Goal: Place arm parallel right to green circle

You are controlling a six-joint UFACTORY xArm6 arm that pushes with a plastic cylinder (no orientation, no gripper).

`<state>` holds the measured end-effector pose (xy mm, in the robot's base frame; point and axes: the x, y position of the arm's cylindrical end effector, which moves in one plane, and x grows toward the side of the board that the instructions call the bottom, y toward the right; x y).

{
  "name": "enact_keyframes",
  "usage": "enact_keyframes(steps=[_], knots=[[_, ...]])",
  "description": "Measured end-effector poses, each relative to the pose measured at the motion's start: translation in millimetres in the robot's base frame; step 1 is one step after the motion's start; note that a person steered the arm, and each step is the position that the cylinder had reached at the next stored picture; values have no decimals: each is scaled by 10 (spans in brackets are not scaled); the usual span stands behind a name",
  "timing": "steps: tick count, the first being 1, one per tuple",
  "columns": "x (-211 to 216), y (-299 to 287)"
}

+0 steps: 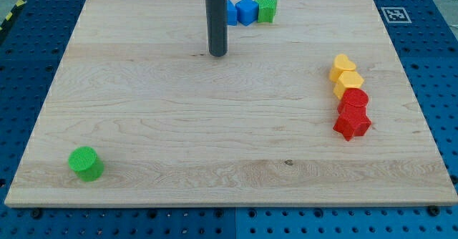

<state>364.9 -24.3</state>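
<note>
The green circle block [86, 163] sits near the board's bottom left corner. My tip [217, 54] is the lower end of a dark rod that comes down from the view's top edge. It rests on the board in the upper middle, far up and to the right of the green circle, touching no block.
Two blue blocks [241, 11] and a green star-like block [267, 8] sit in a row at the top edge, just right of the rod. Two yellow blocks [345, 74] and two red blocks [353, 112] form a column at the right. The wooden board [215, 139] lies on a blue pegboard.
</note>
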Motion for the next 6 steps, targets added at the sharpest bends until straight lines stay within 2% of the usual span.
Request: enact_keyframes(steps=[6], knots=[[1788, -357]])
